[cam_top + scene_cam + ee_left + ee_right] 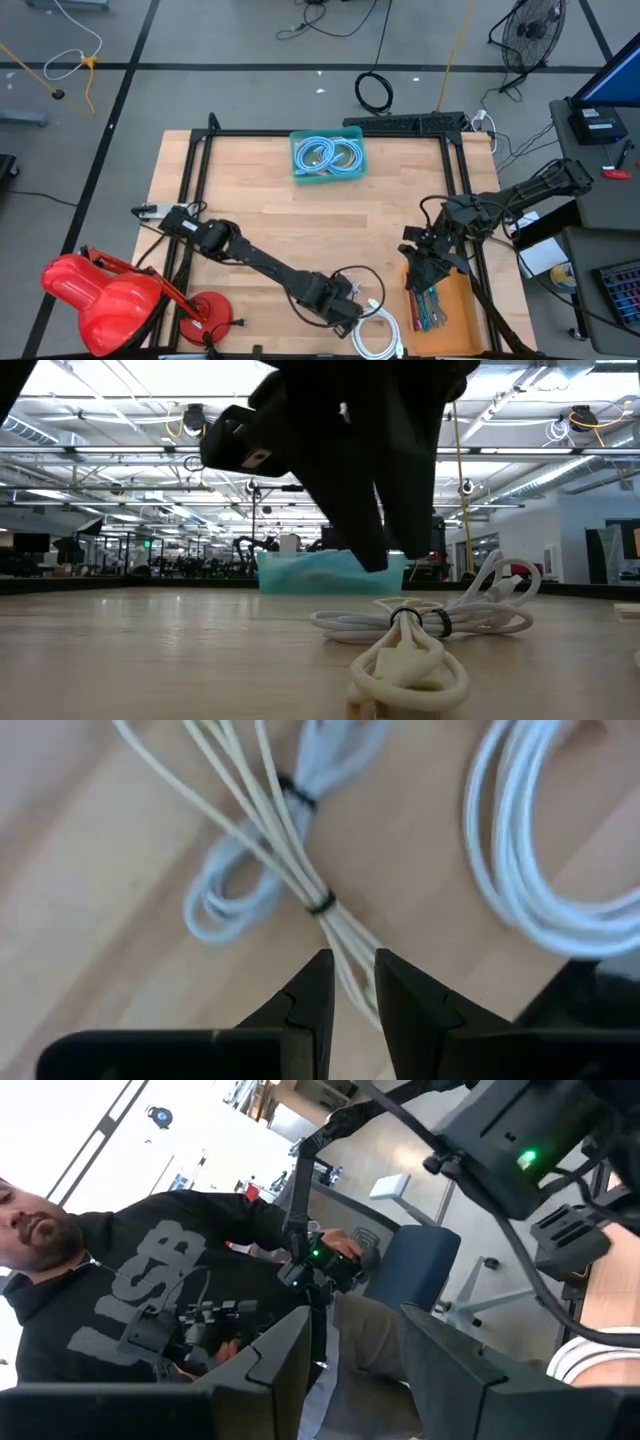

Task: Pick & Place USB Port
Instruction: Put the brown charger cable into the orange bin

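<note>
Left tool (348, 982) hovering over the cable (300, 860) at the worktop's (260, 190) near edge, fingers parted narrowly, gripping nothing. Cable's long axis is running slantwise out ahead to the left from by the fingertips. Right tool (350, 1350) waiting open, farther off, over the tray (455, 310).

Large pale letters stand on the chest of a person's dark sweatshirt (150, 1290) in the right wrist view; they look like "USB", though the print is tilted and partly covered. No other text can be read.
</note>
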